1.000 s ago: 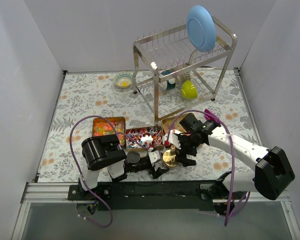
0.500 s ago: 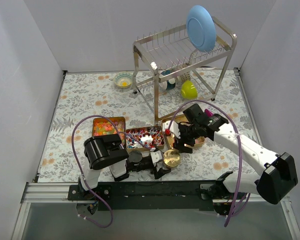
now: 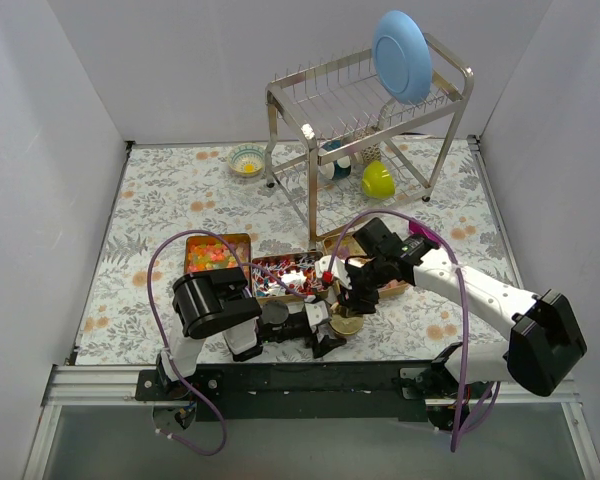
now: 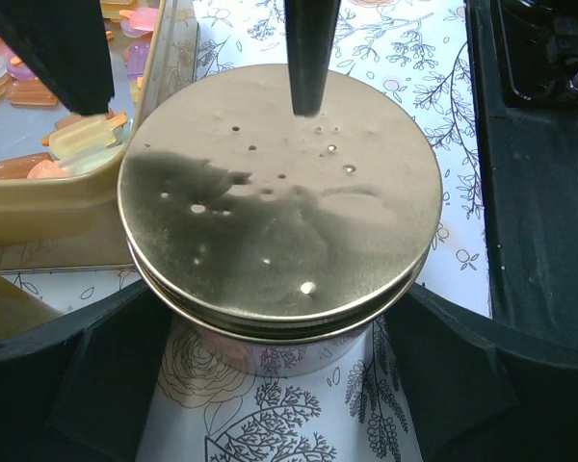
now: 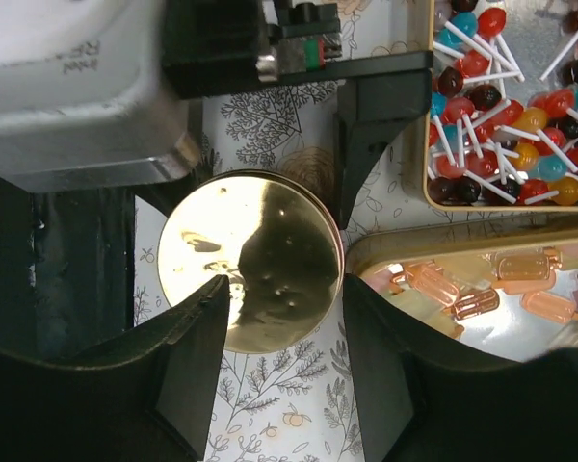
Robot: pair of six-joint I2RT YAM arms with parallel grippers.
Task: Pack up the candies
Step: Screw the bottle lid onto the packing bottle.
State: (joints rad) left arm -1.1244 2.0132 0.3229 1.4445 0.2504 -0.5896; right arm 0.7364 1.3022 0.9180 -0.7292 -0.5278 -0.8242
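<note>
A round gold tin [image 3: 345, 322] with its lid on stands on the flowered cloth in front of the trays. My left gripper [image 3: 329, 336] lies low and is shut on the tin [image 4: 279, 192], a finger against each side. My right gripper [image 3: 353, 298] hovers over the lid [image 5: 250, 260], open with nothing between its fingers; one fingertip [image 4: 309, 67] reaches the lid's top. The candies lie in gold trays: gummy pieces [image 3: 208, 255], red-blue-white ones on sticks [image 5: 506, 144], and translucent yellow-pink ones [image 5: 482, 294] beside the tin.
A steel dish rack [image 3: 310, 95] stands at the back with a blue plate [image 3: 402, 55] on top and a yellow-green cup [image 3: 377, 180] under it. A small bowl [image 3: 246, 160] sits back left. White walls close three sides.
My right gripper drew back toward the trays, then came back over the tin's lid with its jaws narrower. The left gripper and the tin stayed almost still.
</note>
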